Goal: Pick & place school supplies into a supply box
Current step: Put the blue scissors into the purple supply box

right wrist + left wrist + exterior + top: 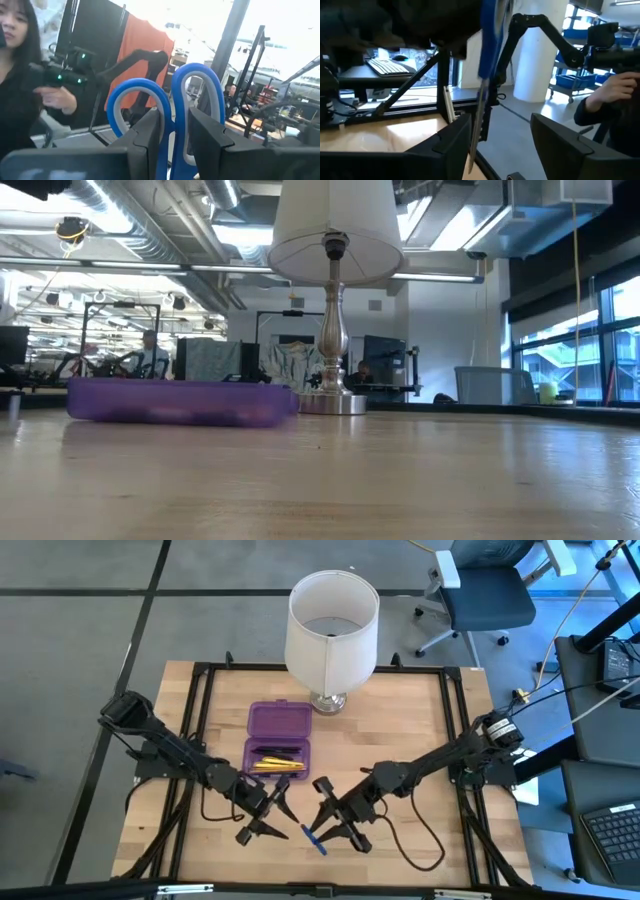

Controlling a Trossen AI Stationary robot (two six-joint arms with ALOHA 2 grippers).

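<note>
Scissors [172, 107]: clenched in right jaws near box [278, 739]; apparently handover. Left jaws released, should close on blade [479, 117] squarely.

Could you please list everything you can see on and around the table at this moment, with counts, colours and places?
supply box: one, translucent purple, lid open, table centre in front of the lamp.
pens and pencils: a few, yellow, orange and dark, lying inside the box's front half.
scissors: one pair, blue handles, held up off the table by the right gripper near the front edge.
lamp: one, white shade, silver base, behind the box.
table: one, light wood, black frame.
office chair: one, dark, beyond the table's far right.
people: several, one in a dark top close by the table, others farther back in the room.
left gripper: jaws open, front of the table, beside the scissors.
right gripper: jaws shut on the scissors.
</note>
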